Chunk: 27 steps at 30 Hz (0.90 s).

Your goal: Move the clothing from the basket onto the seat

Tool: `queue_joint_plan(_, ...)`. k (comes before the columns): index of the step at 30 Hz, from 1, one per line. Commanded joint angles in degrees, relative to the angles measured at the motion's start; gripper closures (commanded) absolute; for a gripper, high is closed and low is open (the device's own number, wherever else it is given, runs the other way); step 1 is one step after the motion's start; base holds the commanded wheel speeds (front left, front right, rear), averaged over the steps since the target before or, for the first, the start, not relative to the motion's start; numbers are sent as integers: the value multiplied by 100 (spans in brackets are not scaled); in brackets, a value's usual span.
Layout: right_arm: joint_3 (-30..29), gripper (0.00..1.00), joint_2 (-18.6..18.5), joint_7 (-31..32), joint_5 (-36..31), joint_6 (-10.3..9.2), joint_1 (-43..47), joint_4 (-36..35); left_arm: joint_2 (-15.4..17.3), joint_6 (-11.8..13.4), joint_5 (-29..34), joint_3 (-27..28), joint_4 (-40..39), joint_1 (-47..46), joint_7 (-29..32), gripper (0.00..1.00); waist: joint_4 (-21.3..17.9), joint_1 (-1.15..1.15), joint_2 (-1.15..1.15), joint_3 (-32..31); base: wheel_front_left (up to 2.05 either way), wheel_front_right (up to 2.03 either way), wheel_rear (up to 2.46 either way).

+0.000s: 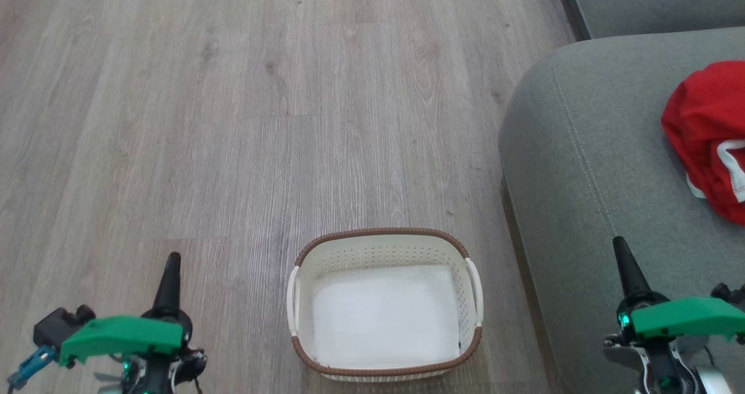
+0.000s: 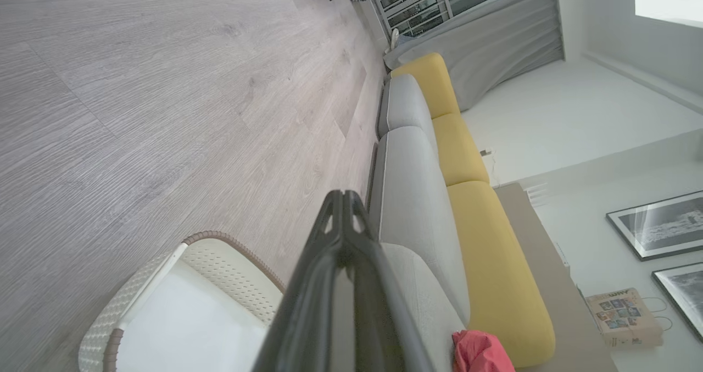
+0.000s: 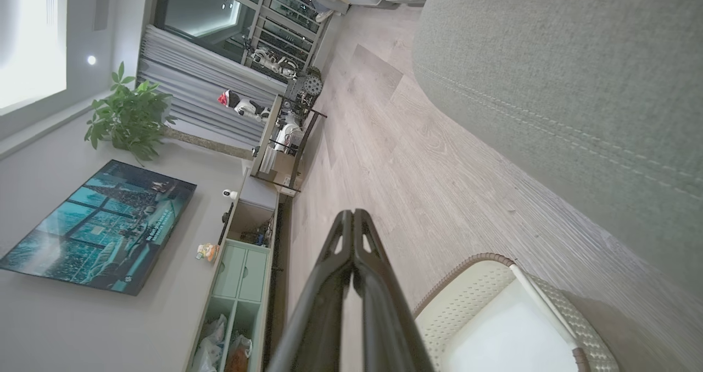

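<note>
Now | head: clothing (image 1: pixel 707 132) on seat (image 1: pixel 582 178) | right wrist: television (image 3: pixel 99 226) (wall-hung), basket (image 3: pixel 467 300)

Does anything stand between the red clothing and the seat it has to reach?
Nothing visible does: the clothing already lies on the seat. The basket stands empty on the floor beside it, and the left gripper and right gripper are both shut, apart from the clothing.

Red clothing (image 1: pixel 707 132) bunched on grey-green seat (image 1: pixel 582 167); cream basket (image 1: pixel 385 248) upright on floor beside it.
</note>
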Motion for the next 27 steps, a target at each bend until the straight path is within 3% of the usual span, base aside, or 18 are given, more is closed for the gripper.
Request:
queue_joint_plan(1,35,100,-7,46,174,0,-283,-172,36,-48,-183,215,-213,-305,68,100,3,0,0,-3,0,0,0)
queue_joint_plan(27,-176,100,159,467,1526,-1,-443,-119,-35,-159,-1720,521,-305,-372,480,100,45,0,0,-40,0,0,0)
